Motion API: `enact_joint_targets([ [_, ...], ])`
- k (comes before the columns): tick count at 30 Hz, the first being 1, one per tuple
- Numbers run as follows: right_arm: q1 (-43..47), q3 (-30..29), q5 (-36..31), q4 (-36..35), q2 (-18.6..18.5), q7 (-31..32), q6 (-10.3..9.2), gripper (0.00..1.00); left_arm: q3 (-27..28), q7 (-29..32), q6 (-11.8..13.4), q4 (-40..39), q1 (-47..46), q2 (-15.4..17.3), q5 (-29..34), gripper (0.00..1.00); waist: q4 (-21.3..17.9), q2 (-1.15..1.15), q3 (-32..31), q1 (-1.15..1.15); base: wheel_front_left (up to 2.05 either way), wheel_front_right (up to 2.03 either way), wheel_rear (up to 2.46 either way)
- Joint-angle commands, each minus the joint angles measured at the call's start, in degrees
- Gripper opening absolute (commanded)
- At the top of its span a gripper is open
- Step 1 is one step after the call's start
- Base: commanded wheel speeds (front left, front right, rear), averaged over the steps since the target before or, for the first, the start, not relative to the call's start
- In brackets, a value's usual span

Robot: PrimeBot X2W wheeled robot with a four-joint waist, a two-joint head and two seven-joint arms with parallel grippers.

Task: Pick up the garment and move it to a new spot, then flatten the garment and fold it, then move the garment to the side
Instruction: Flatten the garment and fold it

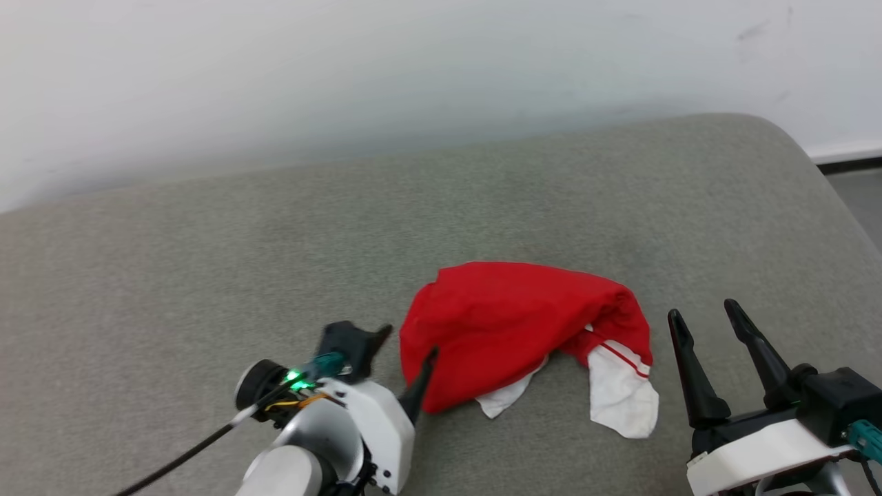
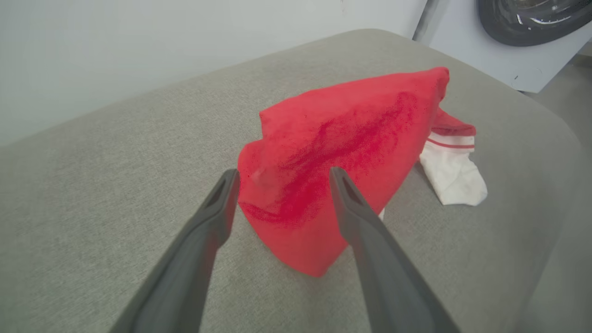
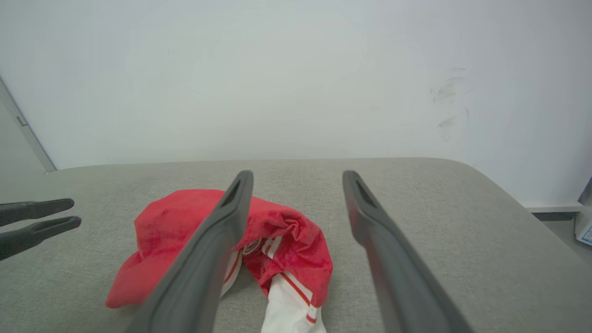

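- The desk (image 1: pixel 207 241) is covered in grey fabric, and its far edge meets a plain white wall (image 1: pixel 413 69).
- Its far right corner is rounded. Past it are a strip of grey floor (image 1: pixel 861 200) and, in the left wrist view, a washing machine (image 2: pixel 532 27).
- The shirt (image 1: pixel 510 324) lies crumpled near the front middle, red with a white sleeve on its right side.
- Bare fabric stretches wide to the left and behind it.
- The left claw (image 1: pixel 408 343) is spread wide and holds nothing. It is at the shirt's left edge, but I cannot tell whether it touches.
- The right claw (image 1: pixel 703 310) also gapes wide and empty, off to the shirt's right, near the desk's right edge.
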Motion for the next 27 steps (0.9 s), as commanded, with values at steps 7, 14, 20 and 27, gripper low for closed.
enact_joint_targets([
  [7, 1.0, 0.6, 0.1, -2.2, 1.5, 0.9, -0.01, 1.0, -8.4, 15.9, -2.0, -0.6, -4.6, 4.5, -3.1, 1.0, -5.1, 0.0, 3.7, 0.0, 0.0, 0.0, 0.0],
  [14, -0.6, 1.3, 1.3, -2.0, 2.6, -0.5, -0.01, 1.0, -15.3, 26.4, -2.2, 0.0, -9.6, 9.9, -6.9, 1.0, -8.0, 0.0, 8.2, 0.0, 0.0, 0.0, 0.0],
  [20, -2.0, 1.8, 2.0, -0.6, 3.2, -2.0, -0.01, 1.0, -21.7, 32.3, -2.2, 1.7, -13.8, 14.7, -10.7, 1.0, -9.5, 0.0, 10.6, 0.0, 0.0, 0.0, 0.0],
  [27, -2.8, 1.7, 2.6, 0.7, 3.6, -3.2, -0.01, 1.0, -26.8, 33.8, -2.2, 0.9, -17.5, 18.4, -14.7, 0.0, -9.9, 0.0, 11.0, 0.0, 0.0, 0.0, 0.0],
])
